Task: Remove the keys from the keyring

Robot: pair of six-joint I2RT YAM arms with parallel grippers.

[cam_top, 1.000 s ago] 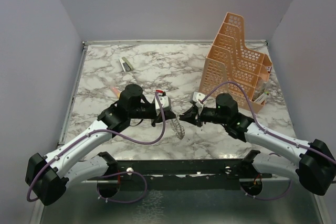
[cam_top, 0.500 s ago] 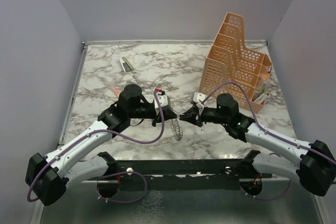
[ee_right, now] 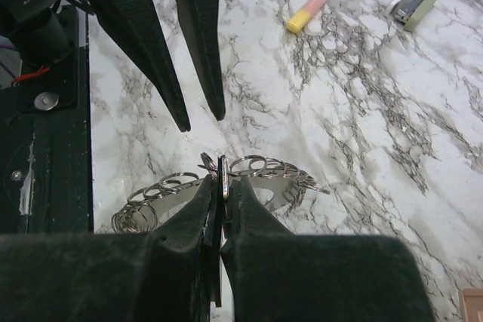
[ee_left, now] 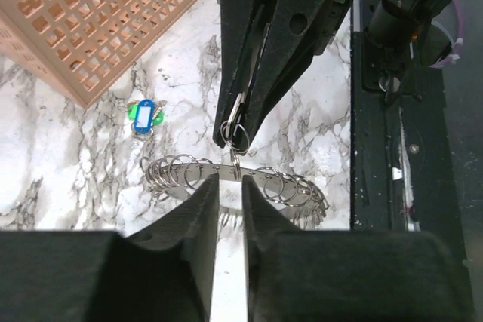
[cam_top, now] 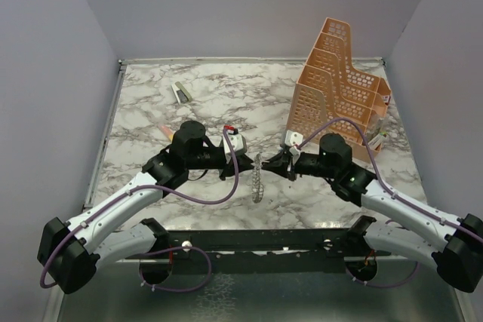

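Your right gripper [ee_right: 223, 186] has its fingers clenched on one of the keys [ee_right: 221, 173], a thin silvery blade seen edge-on between the black pads, low in the centre of the right wrist view. Your left gripper [ee_left: 231, 186] is released. A narrow slot of table shows between its fingers, and its tips sit right at the keyring [ee_left: 185, 180] without gripping it, as far as this angle lets me judge. The keyring hangs edge-on between the two grippers at the middle of the overhead view.

To do this step well, pinch the ring's band with the left fingers just beside the held key, on bare metal and not on a neighbouring loop, before you pull. Then draw the right gripper along the line of the band, not straight away from it, so the key's small loop walks off instead of bending. Go slowly, because the other keys look loose and will likely swing and snag.

The ring is a thin, silvery band, probably springy. The keys are small, bright and hard, their round wire loops crowded along it like teeth. Beneath is a glossy marble-patterned table [ee_left: 317, 133], with a blue-green plastic tag [ee_left: 143, 117] lying left of centre and a perforated orange plastic rack [ee_left: 83, 13] at upper left
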